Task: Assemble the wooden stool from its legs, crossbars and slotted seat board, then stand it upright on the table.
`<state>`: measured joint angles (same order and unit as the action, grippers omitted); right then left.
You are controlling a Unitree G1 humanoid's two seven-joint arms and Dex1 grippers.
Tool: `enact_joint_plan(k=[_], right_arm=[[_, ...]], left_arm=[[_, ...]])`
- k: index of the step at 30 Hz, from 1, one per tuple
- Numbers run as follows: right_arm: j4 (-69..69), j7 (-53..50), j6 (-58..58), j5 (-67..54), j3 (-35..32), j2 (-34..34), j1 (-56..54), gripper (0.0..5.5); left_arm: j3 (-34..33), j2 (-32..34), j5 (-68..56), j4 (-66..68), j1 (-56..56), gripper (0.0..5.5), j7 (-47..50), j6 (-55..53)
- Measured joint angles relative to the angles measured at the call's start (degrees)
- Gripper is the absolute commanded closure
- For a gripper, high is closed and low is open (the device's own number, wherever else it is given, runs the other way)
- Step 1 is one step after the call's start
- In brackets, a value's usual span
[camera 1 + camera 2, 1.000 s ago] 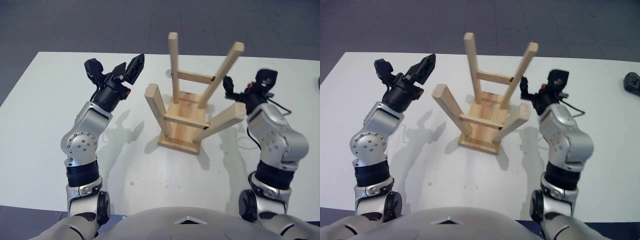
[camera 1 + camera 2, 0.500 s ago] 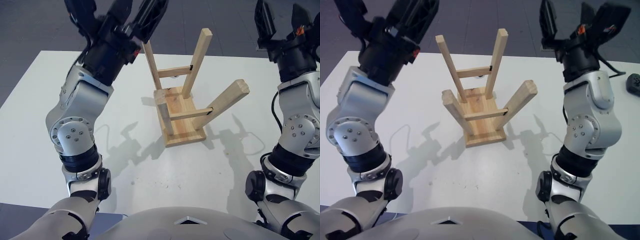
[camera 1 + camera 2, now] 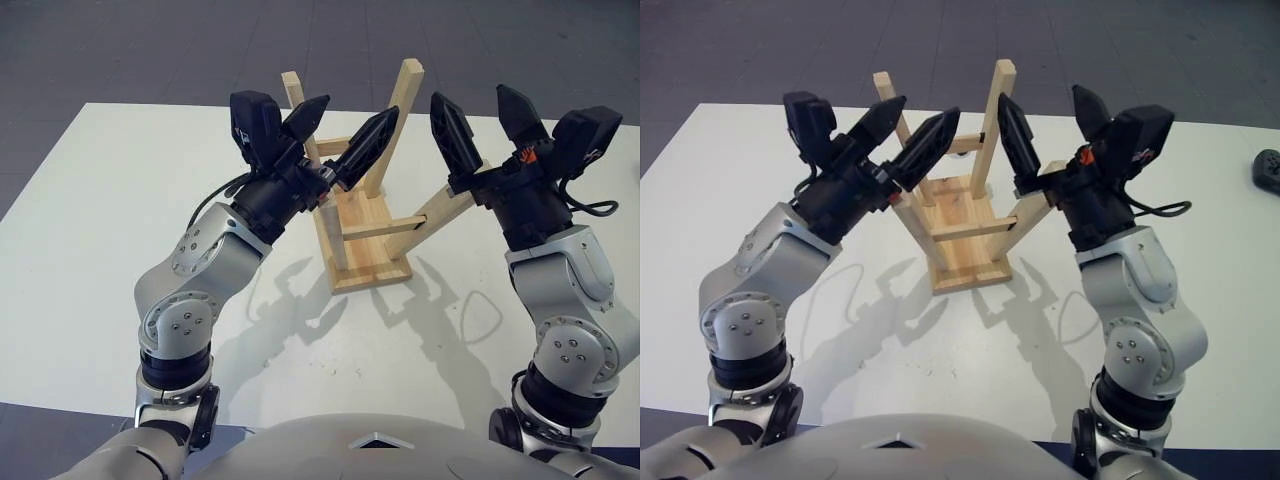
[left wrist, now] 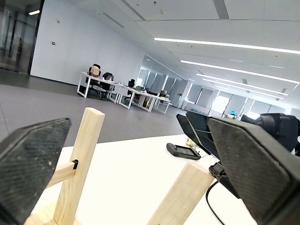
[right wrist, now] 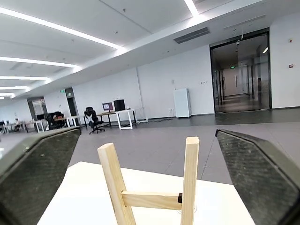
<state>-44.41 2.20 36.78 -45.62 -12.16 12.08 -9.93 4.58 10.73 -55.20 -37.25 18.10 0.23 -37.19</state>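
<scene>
Here's the stool (image 3: 375, 229) in the middle of the white table (image 3: 100, 200), upside down: seat board (image 3: 372, 265) flat on the tabletop, all four legs (image 3: 404, 110) pointing up with crossbars (image 5: 150, 199) running between them. It is not standing upright yet. The near leg on the right slants out toward the right side. The left gripper (image 3: 360, 107) hangs at the stool's left side, up among the tops of the legs, jaws spread wide and holding nothing. Its wrist camera shows two leg tips framed between its dark padded fingers (image 4: 33, 164); whether either pad touches wood, I can't tell. Over on the right, the right gripper (image 3: 470, 95) hovers above the slanted leg, also wide open and empty-handed. Its fingers (image 5: 37, 173) frame the two far legs and their crossbar, farther off. A small dark device (image 3: 1265, 165) lies at the table's far right edge, well apart from the stool.
</scene>
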Motion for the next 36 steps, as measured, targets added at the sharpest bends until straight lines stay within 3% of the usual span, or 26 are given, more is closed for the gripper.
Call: enact_joint_plan(k=[4, 7, 13, 19, 26, 31, 36], right_arm=[[3.0, -3.7, -0.1, -6.3, -2.3, -1.8, -5.5, 0.15], [4.9, -7.2, -1.2, -10.1, -6.0, -0.4, -12.1, 0.15], [6.5, -9.6, -2.3, -12.0, -7.6, 2.3, -17.2, 0.15], [10.3, -5.1, -3.4, -5.4, -3.1, 3.5, -2.3, 0.15], [12.6, -3.2, -0.9, -4.3, 3.1, 0.6, 8.8, 0.15], [10.9, -3.3, -4.0, -11.7, -1.7, -0.8, 2.1, 0.15], [10.9, -11.1, -6.4, -24.6, -9.1, -0.4, -6.0, 0.15]], left_arm=[[-0.5, 1.7, 1.2, 3.4, 3.6, 0.1, -3.3, -0.6], [-5.4, 4.2, 0.6, 6.0, 8.1, 0.1, -4.0, -1.1], [-8.7, 1.7, -7.0, 6.9, 18.3, 0.1, -3.9, -1.1], [-1.2, -0.7, -7.0, 7.4, 6.3, 0.1, -6.8, -2.9], [1.0, -0.2, -1.1, 6.4, 1.1, 0.1, -9.6, 1.5], [-1.0, -1.8, -2.5, 6.5, 1.3, 0.1, -6.8, 1.1], [-9.5, -2.4, -8.8, 7.0, 5.9, 0.1, 3.1, 0.4]])
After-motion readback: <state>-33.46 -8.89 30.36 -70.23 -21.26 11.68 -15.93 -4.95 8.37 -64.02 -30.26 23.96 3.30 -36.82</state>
